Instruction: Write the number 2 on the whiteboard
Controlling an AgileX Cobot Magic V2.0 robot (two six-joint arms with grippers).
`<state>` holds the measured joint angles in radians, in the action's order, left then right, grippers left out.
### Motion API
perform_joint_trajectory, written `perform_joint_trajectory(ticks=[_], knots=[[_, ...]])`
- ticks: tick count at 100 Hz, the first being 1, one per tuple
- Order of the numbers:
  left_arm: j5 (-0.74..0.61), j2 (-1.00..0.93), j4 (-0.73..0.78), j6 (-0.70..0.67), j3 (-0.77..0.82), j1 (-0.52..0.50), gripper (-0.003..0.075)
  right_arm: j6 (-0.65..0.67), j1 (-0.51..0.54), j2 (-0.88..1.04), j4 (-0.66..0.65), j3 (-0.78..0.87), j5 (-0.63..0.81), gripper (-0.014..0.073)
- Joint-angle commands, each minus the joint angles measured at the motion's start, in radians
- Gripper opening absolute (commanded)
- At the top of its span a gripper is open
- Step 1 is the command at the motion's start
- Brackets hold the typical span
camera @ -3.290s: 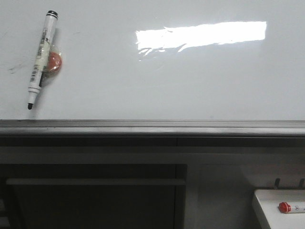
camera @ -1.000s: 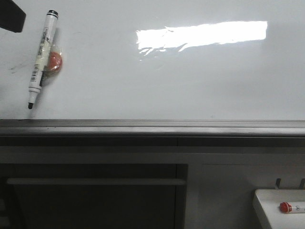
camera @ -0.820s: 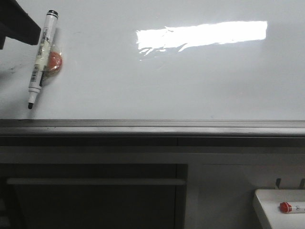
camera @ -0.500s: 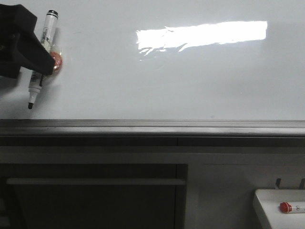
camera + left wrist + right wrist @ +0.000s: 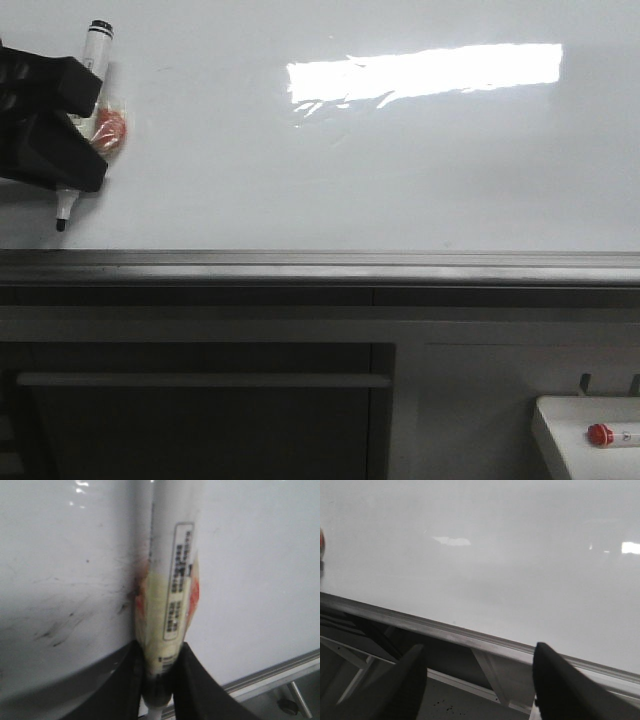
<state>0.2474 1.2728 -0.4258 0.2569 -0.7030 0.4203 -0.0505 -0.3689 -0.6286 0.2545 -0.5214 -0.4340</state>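
The whiteboard (image 5: pixel 350 170) fills the upper front view, with a grey metal ledge (image 5: pixel 320 268) along its lower edge. No number 2 shows on it in any view. A white marker (image 5: pixel 97 42) with an orange blob (image 5: pixel 110 128) on its side lies against the board at far left, nib pointing down. My left gripper (image 5: pixel 80 130) is shut on the marker's barrel (image 5: pixel 172 580), its black fingers (image 5: pixel 187 680) pressed on both sides. My right gripper (image 5: pixel 480 680) is open and holds nothing, below the board's ledge (image 5: pixel 445 630); it does not appear in the front view.
A bright rectangular light reflection (image 5: pixel 420 75) sits high on the board. Faint grey smudges (image 5: pixel 55 630) mark the board near the marker. A small white tray (image 5: pixel 560 425) with a red-capped marker (image 5: pixel 600 434) stands at the bottom right. A dark cabinet with a handle bar (image 5: pixel 200 380) lies below.
My left gripper came in from the left edge, moved down over the marker and closed on it. The marker has shifted slightly left.
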Motion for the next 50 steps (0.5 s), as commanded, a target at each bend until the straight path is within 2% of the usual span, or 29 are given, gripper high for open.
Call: perform_joint_trajectory(ticks=[1, 10, 20, 30, 50], knots=[[-0.04, -0.019, -0.001, 0.004, -0.032, 0.014, -0.002, -0.041, -0.016, -0.006, -0.003, -0.055, 0.053, 0.0412], [-0.006, -0.069, 0.026, 0.056, -0.054, 0.051, -0.002, -0.175, -0.06, -0.006, -0.001, -0.107, 0.004, 0.0411], [0.047, -0.136, 0.054, 0.206, -0.093, 0.117, -0.002, -0.346, -0.138, -0.013, -0.001, -0.177, -0.041, 0.0411], [0.165, -0.186, 0.072, 0.352, -0.151, 0.191, -0.002, -0.478, -0.236, -0.05, -0.001, -0.266, -0.075, 0.0412], [0.446, -0.214, 0.128, 0.546, -0.244, 0.294, -0.002, -0.5, -0.436, -0.201, -0.001, -0.446, -0.092, 0.0412]])
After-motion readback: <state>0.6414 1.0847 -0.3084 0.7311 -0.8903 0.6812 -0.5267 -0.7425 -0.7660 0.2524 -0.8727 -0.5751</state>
